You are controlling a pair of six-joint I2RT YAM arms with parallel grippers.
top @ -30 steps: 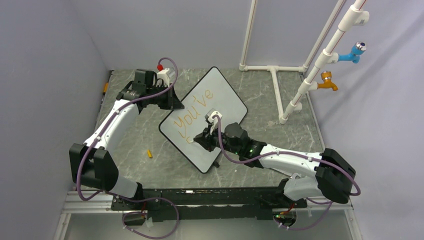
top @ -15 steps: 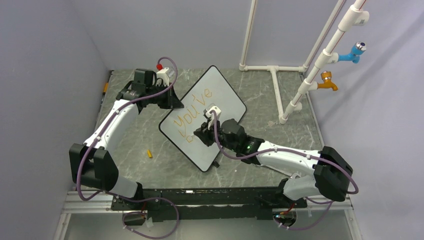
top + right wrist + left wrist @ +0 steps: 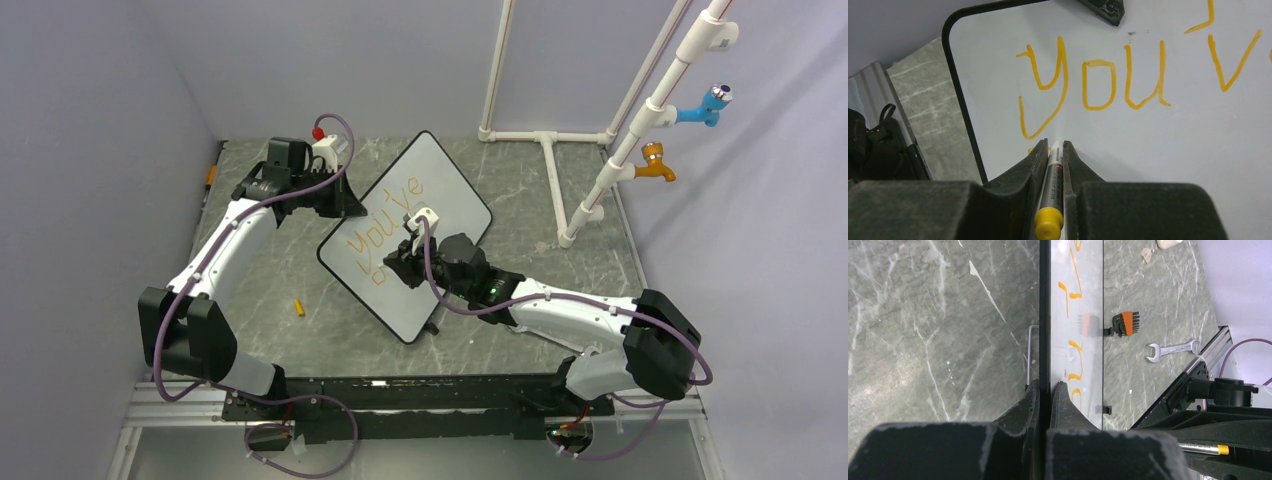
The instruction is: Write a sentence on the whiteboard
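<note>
Orange handwritten letters (image 3: 1128, 75) on a white, black-rimmed rectangular whiteboard (image 3: 440, 175); grey, white-veined stone-look bench (image 3: 525, 180); silver marker pen (image 3: 1054, 182) with a yellow end.

The whiteboard (image 3: 450, 195) lies central on the tabletop (image 3: 520, 180); small cylinder (image 3: 297, 307) left of it; pipe frame (image 3: 553, 185) behind, to the right.

sentence (image 3: 1128, 75) cut off at right edge, lower line hidden behind right pincer (image 3: 1054, 144)
</note>
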